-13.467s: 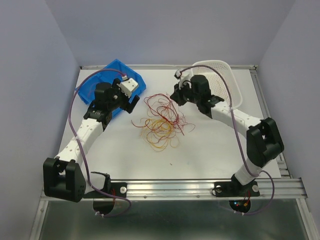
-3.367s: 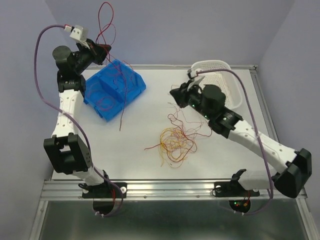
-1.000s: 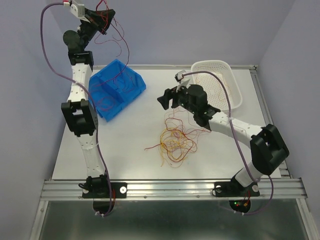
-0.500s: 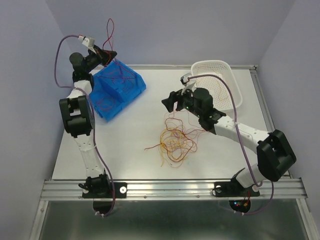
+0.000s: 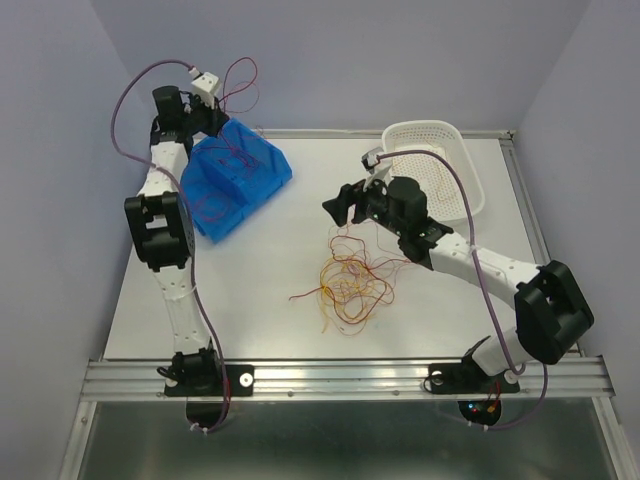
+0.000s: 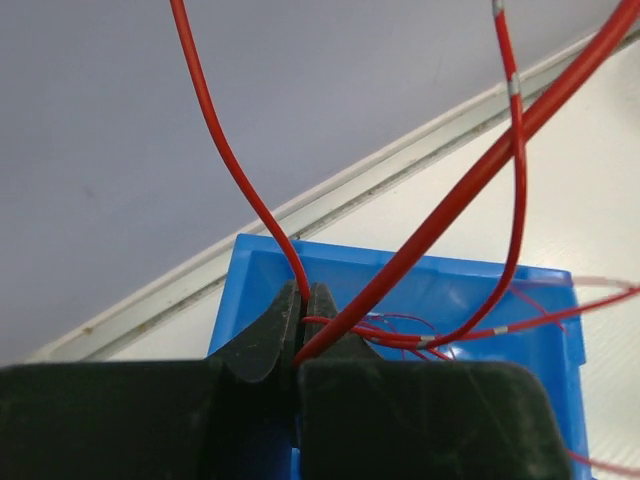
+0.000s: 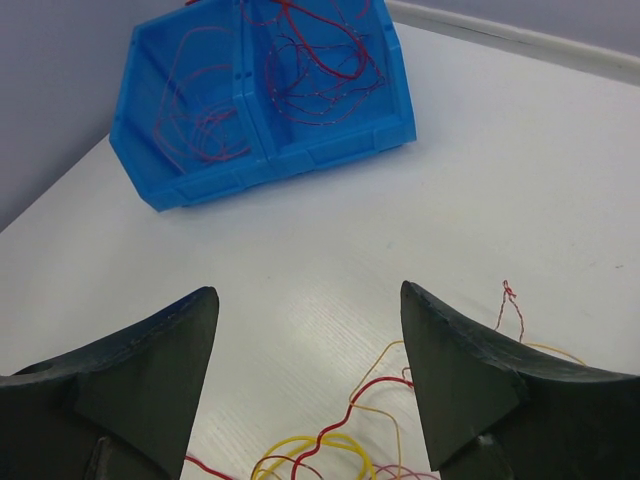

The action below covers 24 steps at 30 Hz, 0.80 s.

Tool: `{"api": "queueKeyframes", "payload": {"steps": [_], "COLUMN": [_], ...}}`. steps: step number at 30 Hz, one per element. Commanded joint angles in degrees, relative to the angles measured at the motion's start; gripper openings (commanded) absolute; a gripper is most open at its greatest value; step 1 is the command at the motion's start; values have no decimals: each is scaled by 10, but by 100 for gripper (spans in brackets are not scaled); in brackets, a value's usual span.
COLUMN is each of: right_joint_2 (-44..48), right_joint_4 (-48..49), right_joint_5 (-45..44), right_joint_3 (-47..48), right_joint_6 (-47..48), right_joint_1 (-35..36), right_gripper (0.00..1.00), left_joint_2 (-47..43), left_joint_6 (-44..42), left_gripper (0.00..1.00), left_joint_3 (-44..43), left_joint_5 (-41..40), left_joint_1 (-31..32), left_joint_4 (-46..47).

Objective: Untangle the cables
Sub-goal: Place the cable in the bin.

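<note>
While the left fingers (image 6: 298, 330) are pressed together on a red strand (image 6: 230, 160) above the far corner of the bin (image 5: 268, 180), at 10 o'clock on the counter (image 5: 250, 310), the right fingers (image 5: 338, 207) hang spread and empty near the middle. That strand arches up toward 1 o'clock from the pinch and drops back to the bin, where other red cables (image 7: 310, 50) already lie. The rest, a loose red-and-yellow tangle (image 5: 345, 285), sits on the counter at 6 o'clock from the right fingers, close beneath them, with a few thin loops showing between the tips in the wrist view. It is roughly round, with no clear long axis. The right arm is much the nearer. The left, I judge, should release over the bin first.
</note>
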<state>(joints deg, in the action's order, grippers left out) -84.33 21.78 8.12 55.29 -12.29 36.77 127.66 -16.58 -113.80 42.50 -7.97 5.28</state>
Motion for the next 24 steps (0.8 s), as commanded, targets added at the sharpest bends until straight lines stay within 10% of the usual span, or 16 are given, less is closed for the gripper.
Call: {"api": "queueKeyframes", "payload": {"steps": [1, 7, 16, 24], "right_joint_2": [8, -5, -19, -64], "right_joint_4": [41, 46, 48, 55], "right_joint_5": [13, 7, 8, 11], "right_joint_3": [-11, -13, -11, 15], "right_joint_6": [-10, -7, -4, -11], "right_joint_1": [-2, -3, -4, -4], "right_gripper": [78, 78, 78, 78], "left_joint_2": [18, 9, 21, 140], "left_joint_6": [-141, -237, -358, -355], "left_gripper": [0, 0, 0, 0], "left_joint_3": [-43, -13, -16, -181], "left_joint_5": [-77, -243, -266, -308], "left_joint_1": [26, 102, 103, 98], "left_joint_4": [-130, -175, -251, -396]}}
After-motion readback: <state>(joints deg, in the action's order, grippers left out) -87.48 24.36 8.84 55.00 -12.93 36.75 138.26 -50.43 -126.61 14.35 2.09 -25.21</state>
